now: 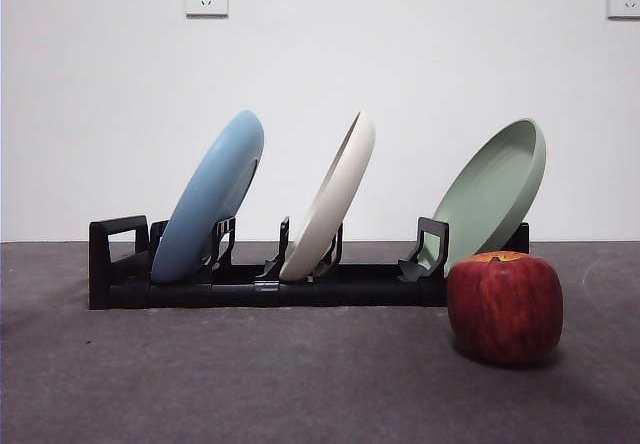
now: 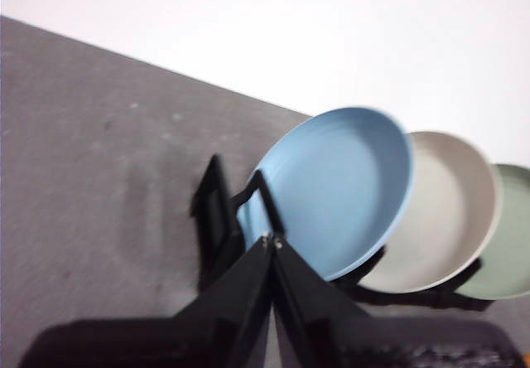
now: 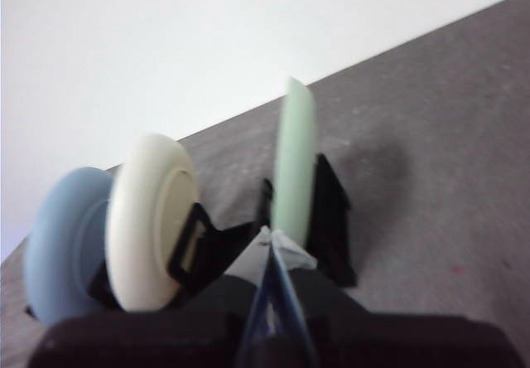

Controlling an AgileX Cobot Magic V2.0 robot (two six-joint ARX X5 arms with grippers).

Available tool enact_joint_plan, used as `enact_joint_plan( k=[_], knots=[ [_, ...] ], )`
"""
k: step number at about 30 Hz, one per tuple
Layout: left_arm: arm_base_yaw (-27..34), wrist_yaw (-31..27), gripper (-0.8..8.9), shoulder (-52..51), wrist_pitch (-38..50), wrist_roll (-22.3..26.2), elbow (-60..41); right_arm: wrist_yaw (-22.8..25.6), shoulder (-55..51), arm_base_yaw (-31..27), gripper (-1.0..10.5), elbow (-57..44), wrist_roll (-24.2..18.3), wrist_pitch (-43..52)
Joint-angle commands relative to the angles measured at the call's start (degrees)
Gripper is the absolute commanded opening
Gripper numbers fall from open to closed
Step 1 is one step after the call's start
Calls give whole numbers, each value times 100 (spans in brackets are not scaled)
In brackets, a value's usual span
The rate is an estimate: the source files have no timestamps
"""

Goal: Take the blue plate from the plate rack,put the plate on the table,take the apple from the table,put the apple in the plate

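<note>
Right gripper [image 3: 272, 239] closed; blue plate [image 3: 62, 248], cream plate [image 3: 149, 219], green plate [image 3: 294, 161] standing in plate rack [image 3: 331, 219].

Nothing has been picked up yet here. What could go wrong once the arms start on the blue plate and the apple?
The matte light-blue plate leans in the black slotted rack close to the cream plate; lifting it askew might knock that neighbour. The dark red apple sits right beside the pale green plate, so a gripper reaching in could bump it.
</note>
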Motion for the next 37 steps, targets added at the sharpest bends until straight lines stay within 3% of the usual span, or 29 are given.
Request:
enact_joint_plan(
  k=[1,8,13,15,16,18,20,29,37],
  knots=[
    [9,251,-6,439,31,0,415,-238,448,7,-10,442,-249,28],
    [9,1073,-6,1609,-197,291,1615,-1008,1622,7,0,1521,-656,-420],
    [9,1722,0,2400,-505,293,2280,-1224,2385,7,8,2122,-1021,-981],
    [9,1978,17,2688,-592,291,2459,-1344,2627,7,77,2277,-1062,-1078],
    [9,2065,65,2800,-621,291,2516,-1344,2706,7,130,2328,-1062,-1106],
    [-2,2153,257,3029,-658,275,2599,-1342,2861,7,243,2411,-1062,-1137],
    [-31,2184,362,3209,-658,245,2638,-1368,2951,7,294,2455,-1060,-1143],
    [-374,2081,346,4430,-883,350,3508,-1475,2986,7,289,2555,-1060,-1255],
    [-1207,944,346,6063,-2221,1346,5386,-1475,2986,7,288,2614,-1064,-1714]
  ],
)
